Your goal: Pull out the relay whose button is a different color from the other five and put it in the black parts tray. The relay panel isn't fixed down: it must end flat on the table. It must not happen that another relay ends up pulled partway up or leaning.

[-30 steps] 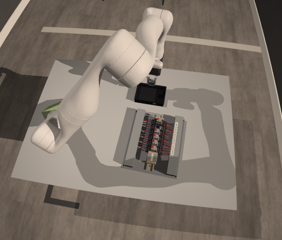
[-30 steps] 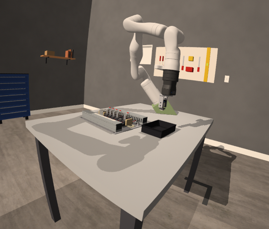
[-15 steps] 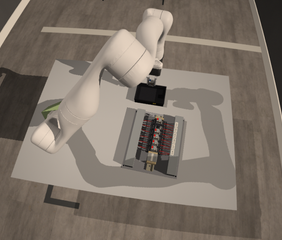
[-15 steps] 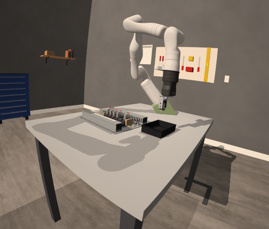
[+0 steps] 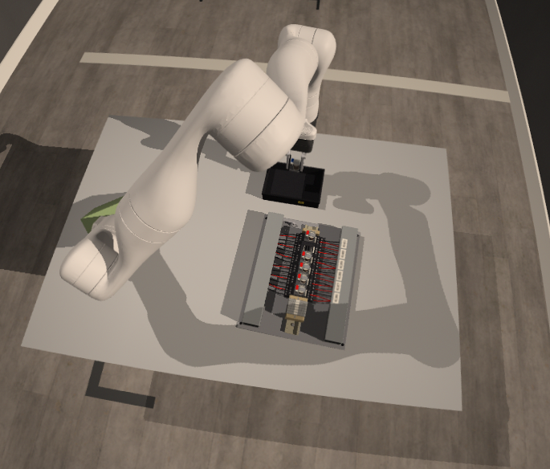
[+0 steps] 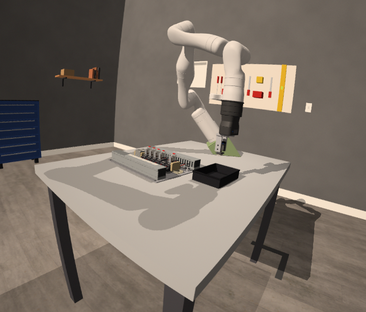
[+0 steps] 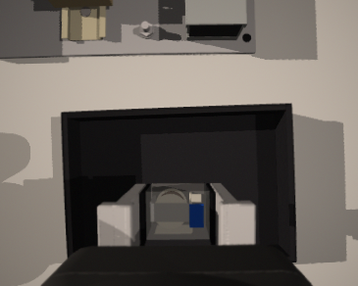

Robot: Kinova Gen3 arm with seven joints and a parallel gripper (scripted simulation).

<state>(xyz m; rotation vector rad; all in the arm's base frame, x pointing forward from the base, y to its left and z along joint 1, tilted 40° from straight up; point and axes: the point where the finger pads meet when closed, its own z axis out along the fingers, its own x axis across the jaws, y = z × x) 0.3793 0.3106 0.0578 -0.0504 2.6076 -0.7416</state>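
Jaws (image 5: 295,162) (image 6: 221,145) partly open, clamped on blue-button relay (image 5: 295,161) (image 6: 223,145) (image 7: 172,213), above black tray (image 5: 291,204) (image 6: 217,182) (image 7: 177,110); five red-button relays in panel (image 5: 292,328) (image 6: 156,180) (image 7: 18,55).

I can't read any lettering on my feeds. In the top view, right of centre, I see white tags in a row on the relay panel's right-hand duct (image 5: 344,287), their marks too small for me to make out. On the front wall of the black tray (image 5: 285,198), above centre, I get a small yellow label (image 5: 300,202), also illegible.
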